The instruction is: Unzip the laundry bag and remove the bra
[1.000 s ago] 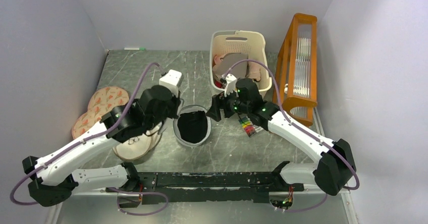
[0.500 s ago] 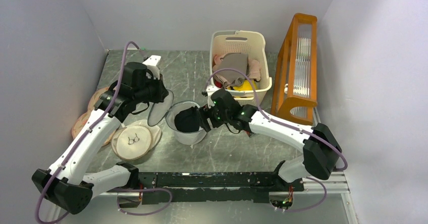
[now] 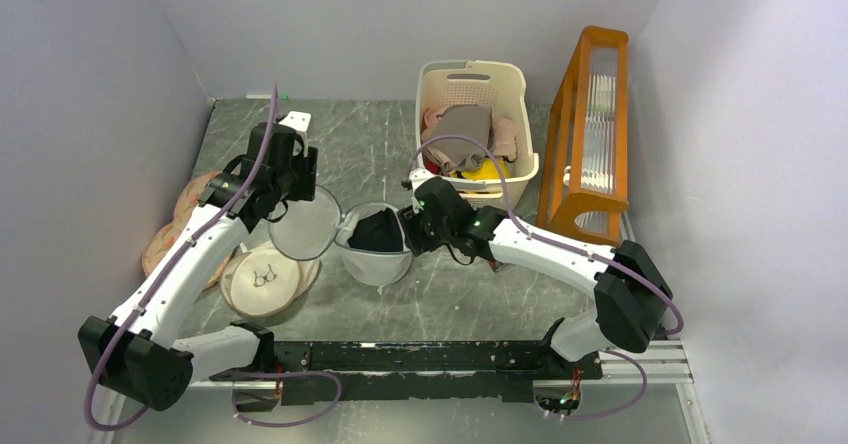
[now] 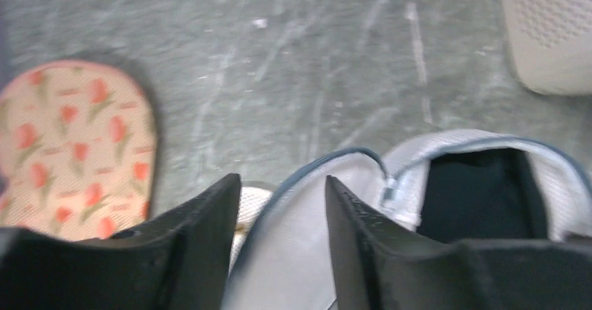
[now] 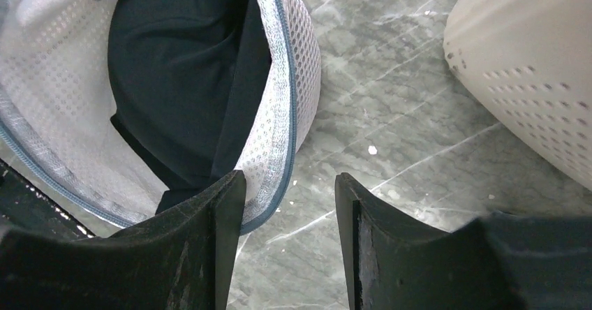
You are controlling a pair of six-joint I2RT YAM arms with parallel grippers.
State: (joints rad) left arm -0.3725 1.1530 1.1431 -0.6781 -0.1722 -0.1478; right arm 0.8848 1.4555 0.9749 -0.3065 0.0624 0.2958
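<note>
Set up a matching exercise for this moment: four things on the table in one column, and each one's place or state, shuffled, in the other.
Things:
1. laundry bag
2. bra
3. cream basket
4. tulip-print pad

Place or state:
a. far left in the top view
b. at the back, holding clothes
c. unzipped, with its round lid flap folded out to the left
d. black, lying inside the open pouch

Pairs: 1-c, 2-d, 3-b, 4-a
</note>
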